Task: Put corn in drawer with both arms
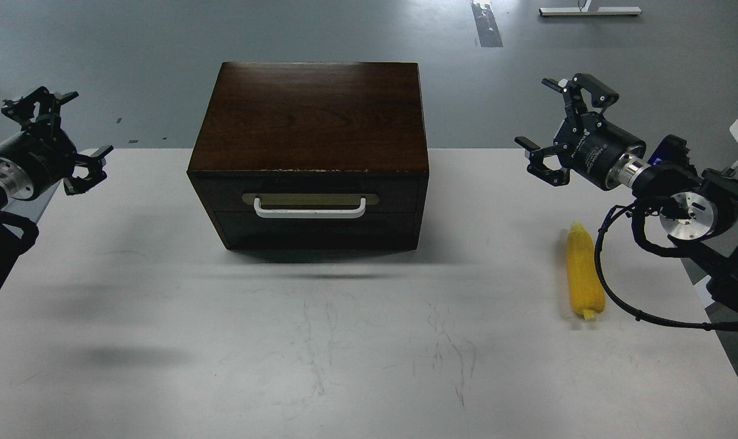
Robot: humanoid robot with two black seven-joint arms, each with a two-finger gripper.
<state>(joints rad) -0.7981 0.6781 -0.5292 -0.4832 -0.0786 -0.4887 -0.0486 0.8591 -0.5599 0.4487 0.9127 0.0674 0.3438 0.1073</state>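
Yellow kerneled corn cob point(584, 273) lying on white table point(356, 366), right of dark wooden box; drawer point(311, 194) sitting closed. Left gripper point(61, 137), right gripper point(550, 125) hovering, fingers spread, empty. Opening step pending: next move likely needing white bar handle point(309, 212) pulled.

One corn point(584, 272), one drawer point(309, 194), two grippers.

The wooden box point(308, 152) is sitting at the upper centre of the frame, on the far middle of the table point(344, 353). Its drawer point(311, 194) is lying closed in the box front, above a lower panel point(317, 228). The corn point(584, 273) is lying on the table at right of centre, well apart from the box. The left gripper point(58, 137) is hanging at the upper left, the right gripper point(554, 125) at the upper right, above the corn.
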